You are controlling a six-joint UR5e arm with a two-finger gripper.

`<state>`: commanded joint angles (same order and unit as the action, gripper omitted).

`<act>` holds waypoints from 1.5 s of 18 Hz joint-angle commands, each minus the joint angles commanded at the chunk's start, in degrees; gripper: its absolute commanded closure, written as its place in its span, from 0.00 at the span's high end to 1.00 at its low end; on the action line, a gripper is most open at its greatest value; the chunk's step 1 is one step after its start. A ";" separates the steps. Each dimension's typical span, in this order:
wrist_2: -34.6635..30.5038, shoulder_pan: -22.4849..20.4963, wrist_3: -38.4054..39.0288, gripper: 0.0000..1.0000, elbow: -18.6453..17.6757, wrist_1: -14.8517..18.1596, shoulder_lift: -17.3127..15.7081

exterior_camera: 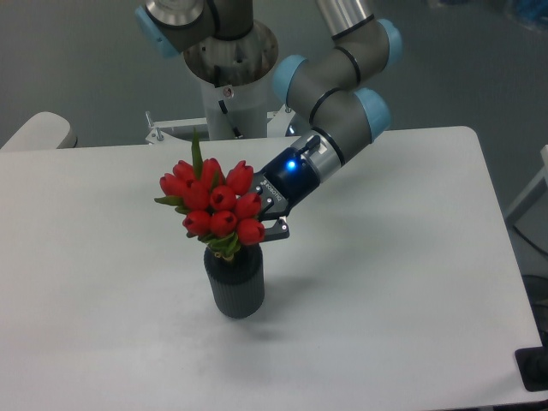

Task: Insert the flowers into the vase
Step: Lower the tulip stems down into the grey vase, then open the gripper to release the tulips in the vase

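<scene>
The flowers [216, 204], a tight bunch of red closed tulips with green leaves, stand with their stems down inside the vase [234, 285], a small dark grey ribbed cylinder on the white table. The blooms sit just above the vase's mouth and lean a little to the left. My gripper [257, 228] comes in from the upper right and is shut on the flowers just under the blooms. Its far finger is hidden behind the bunch.
The white table [385, 282] reaches to its right edge near the frame's right side. The arm's base [229, 77] stands behind the table's far edge. A pale rounded object [34, 131] lies at the far left.
</scene>
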<state>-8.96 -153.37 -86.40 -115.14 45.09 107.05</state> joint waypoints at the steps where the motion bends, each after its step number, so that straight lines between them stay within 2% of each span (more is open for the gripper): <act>1: 0.00 0.00 0.00 0.28 0.00 0.09 0.18; 5: 0.00 -0.70 0.09 0.50 0.00 0.09 0.62; 10: -0.09 -0.88 0.09 0.68 0.17 0.09 1.23; 14: -0.09 -0.79 0.09 0.77 0.18 0.18 1.58; 17: -0.09 -0.79 0.09 0.88 0.26 0.18 1.76; 20: -0.09 -0.71 0.00 0.92 0.35 0.18 2.03; 27: -0.18 -0.70 0.09 0.94 0.35 -0.26 1.85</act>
<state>-9.14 -154.07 -86.31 -114.78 44.83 108.90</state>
